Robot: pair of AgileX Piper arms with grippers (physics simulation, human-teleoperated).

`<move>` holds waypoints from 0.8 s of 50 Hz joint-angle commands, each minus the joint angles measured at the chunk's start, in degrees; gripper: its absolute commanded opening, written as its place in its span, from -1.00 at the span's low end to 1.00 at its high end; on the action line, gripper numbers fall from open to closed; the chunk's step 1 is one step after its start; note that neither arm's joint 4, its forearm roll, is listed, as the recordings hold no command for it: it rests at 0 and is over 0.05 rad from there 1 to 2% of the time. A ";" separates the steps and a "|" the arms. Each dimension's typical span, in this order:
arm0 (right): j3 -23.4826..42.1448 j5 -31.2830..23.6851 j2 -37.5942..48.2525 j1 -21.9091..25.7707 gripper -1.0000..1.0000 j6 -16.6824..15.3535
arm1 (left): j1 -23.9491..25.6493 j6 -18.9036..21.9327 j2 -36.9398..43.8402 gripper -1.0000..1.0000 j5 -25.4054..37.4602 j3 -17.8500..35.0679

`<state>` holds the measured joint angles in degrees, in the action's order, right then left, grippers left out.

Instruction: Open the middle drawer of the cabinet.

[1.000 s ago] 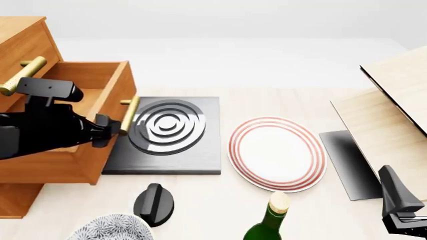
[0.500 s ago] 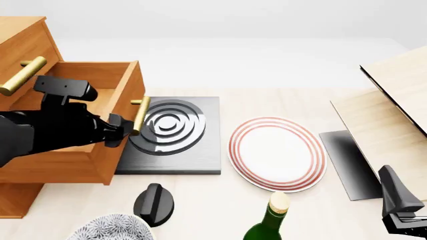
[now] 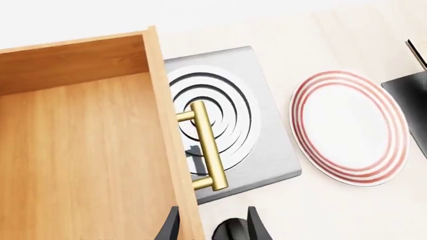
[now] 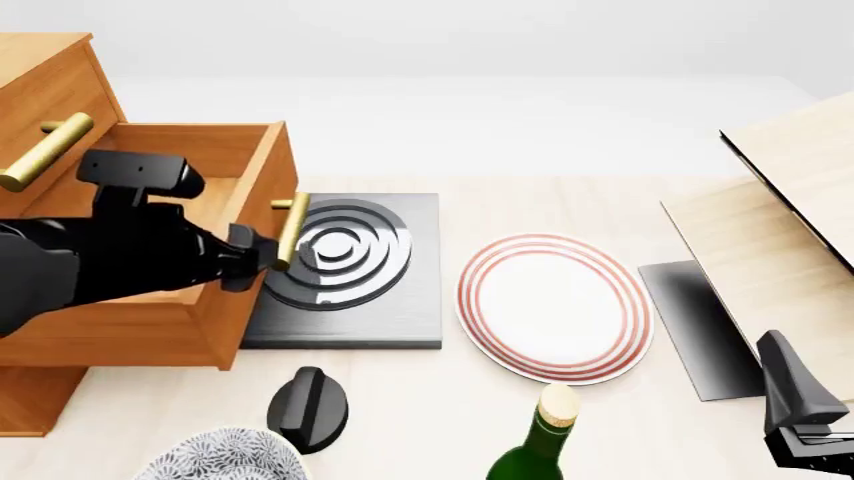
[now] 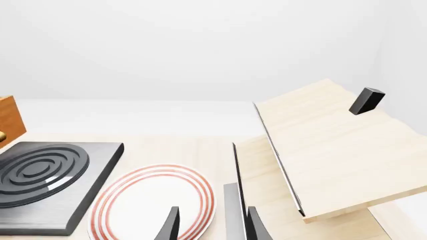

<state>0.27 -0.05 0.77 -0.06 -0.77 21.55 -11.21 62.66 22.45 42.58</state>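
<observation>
The orange-brown cabinet (image 4: 40, 80) stands at the far left. Its middle drawer (image 4: 134, 330) is pulled well out over the edge of the hob, and its inside (image 3: 80, 150) looks bare. The drawer's brass bar handle (image 4: 290, 230) (image 3: 207, 145) sticks out toward the hob rings. My left gripper (image 4: 247, 258) (image 3: 212, 231) is over the drawer front, just behind the handle. It is open, and in the left wrist view the handle lies beyond the fingertips, not between them. My right gripper (image 4: 790, 385) (image 5: 212, 225) is open and holds nothing at the near right.
A dark hob slab (image 4: 387, 300) lies beside the drawer, with a red-rimmed plate (image 4: 554, 305) to its right. A black knob (image 4: 310, 405), a patterned bowl (image 4: 220, 455) and a green bottle (image 4: 541, 440) sit along the near edge. Light wooden boards (image 4: 787, 200) rise at the right.
The middle drawer has slid further out to the right, its handle now over the hob rings. My left gripper moved right with it. The right arm has not moved.
</observation>
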 commanded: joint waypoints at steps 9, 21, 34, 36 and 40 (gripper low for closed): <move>-0.01 -0.02 -0.17 0.04 1.00 0.13 | 5.50 1.60 -2.29 1.00 -0.37 2.32; -0.01 -0.02 -0.15 0.04 1.00 0.11 | 4.79 3.26 -4.83 1.00 1.46 4.06; -0.01 -0.02 -0.16 0.05 1.00 0.12 | 5.07 4.28 -7.83 1.00 3.42 5.73; -0.01 -0.02 -0.16 0.03 1.00 0.12 | 5.17 4.79 -8.44 1.00 3.56 5.87; -0.01 -0.02 -0.18 0.04 1.00 0.13 | 5.03 4.82 -9.04 1.00 4.01 6.29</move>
<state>0.27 -0.05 0.78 -0.06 -0.77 25.52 -8.85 56.22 26.13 46.96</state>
